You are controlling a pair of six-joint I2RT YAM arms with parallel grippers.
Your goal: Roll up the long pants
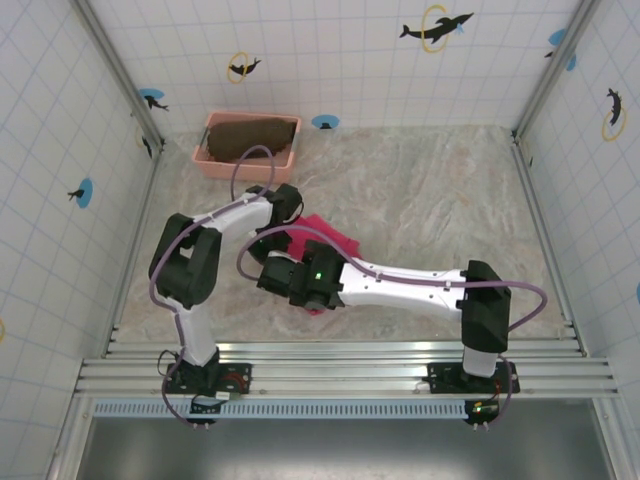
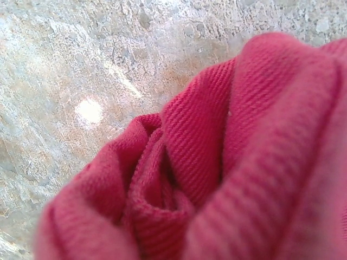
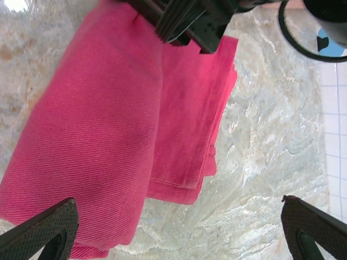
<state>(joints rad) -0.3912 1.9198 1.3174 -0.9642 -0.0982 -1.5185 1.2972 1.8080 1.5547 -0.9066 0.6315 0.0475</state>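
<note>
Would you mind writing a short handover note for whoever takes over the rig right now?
Left gripper: looks closed on one end of the magenta-pink fabric long pants, where the left wrist view shows a spiral roll.
Right gripper: wide open above the other end, holding nothing.
The pants lie folded in flat layers on the marbled table, nearer the arms than the pink plastic basket.
Done: pants folded, roll begun.
Left: roll up the flat remainder.
</note>
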